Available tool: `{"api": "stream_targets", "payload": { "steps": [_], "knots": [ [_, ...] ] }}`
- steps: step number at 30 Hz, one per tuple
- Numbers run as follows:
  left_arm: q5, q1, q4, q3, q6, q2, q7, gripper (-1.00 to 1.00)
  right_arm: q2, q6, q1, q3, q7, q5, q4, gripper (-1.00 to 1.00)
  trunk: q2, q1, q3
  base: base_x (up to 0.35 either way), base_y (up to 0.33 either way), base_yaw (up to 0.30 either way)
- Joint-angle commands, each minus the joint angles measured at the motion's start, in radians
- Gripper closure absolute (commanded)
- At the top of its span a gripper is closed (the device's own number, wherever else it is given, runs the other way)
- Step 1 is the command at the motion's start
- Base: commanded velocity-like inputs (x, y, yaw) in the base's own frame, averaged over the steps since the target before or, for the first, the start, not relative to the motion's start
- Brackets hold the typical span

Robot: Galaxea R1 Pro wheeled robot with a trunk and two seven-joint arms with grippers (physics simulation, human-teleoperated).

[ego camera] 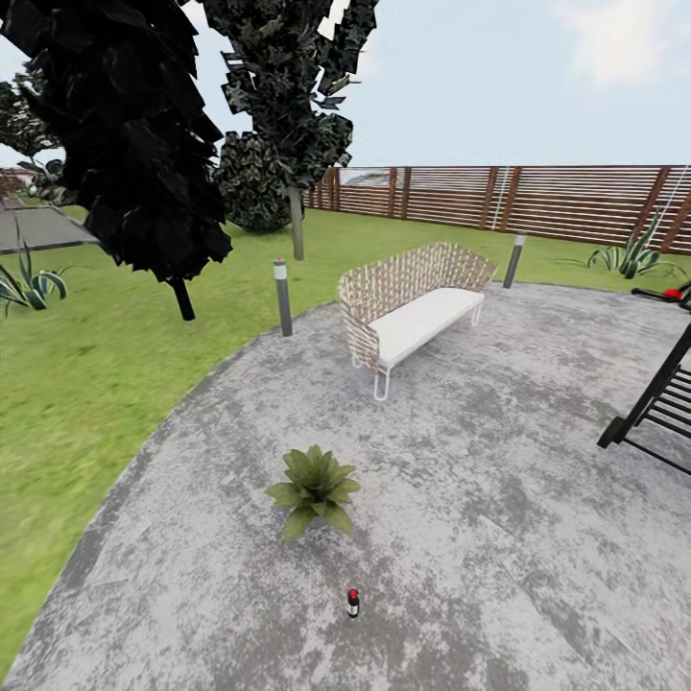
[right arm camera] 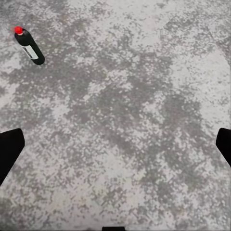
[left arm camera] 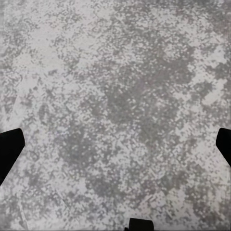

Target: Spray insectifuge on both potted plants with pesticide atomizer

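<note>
The pesticide atomizer (ego camera: 352,603) stands upright on the stone patio near the bottom of the head view, a small dark bottle with a white label and a red cap. The right wrist view also catches the atomizer (right arm camera: 30,47), well away from my right gripper (right arm camera: 115,149), whose dark fingers (right arm camera: 9,149) are spread wide with nothing between them. One potted plant (ego camera: 313,489), a low rosette of green leaves, sits on the patio just beyond the bottle. My left gripper (left arm camera: 115,149) hangs open over bare stone, fingers (left arm camera: 9,149) at the picture's sides.
A wicker sofa (ego camera: 413,307) with a white cushion stands mid-patio. Grey bollard lamps (ego camera: 282,297) (ego camera: 515,259) mark the patio edge. A black frame (ego camera: 657,403) stands at right. Lawn (ego camera: 96,365), dark trees (ego camera: 144,144), a wooden fence (ego camera: 518,202) and agaves (ego camera: 633,254) surround it.
</note>
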Motion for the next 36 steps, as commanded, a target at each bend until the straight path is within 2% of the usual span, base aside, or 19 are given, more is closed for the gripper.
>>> {"api": "stream_targets", "payload": {
  "steps": [1,17,36],
  "knots": [
    [0.0,-0.001,0.001,0.002,-0.003,0.0,-0.001,-1.0,0.0,-0.003,0.0,-0.001,0.0,0.0,0.0,-1.0,0.0,0.0,-0.001,0.0,0.305,0.0],
    [0.0,-0.001,0.001,0.002,-0.003,-0.001,-0.001,-1.0,-0.003,-0.003,0.0,-0.001,-0.001,-0.004,-0.004,-1.0,0.0,0.0,0.0,0.0,0.305,-0.016],
    [0.0,-0.001,0.001,0.002,-0.003,0.0,-0.001,-1.0,-0.003,-0.001,0.0,-0.001,0.0,-0.006,-0.003,-1.0,0.0,0.0,0.003,0.0,0.305,-0.28]
  ]
}}
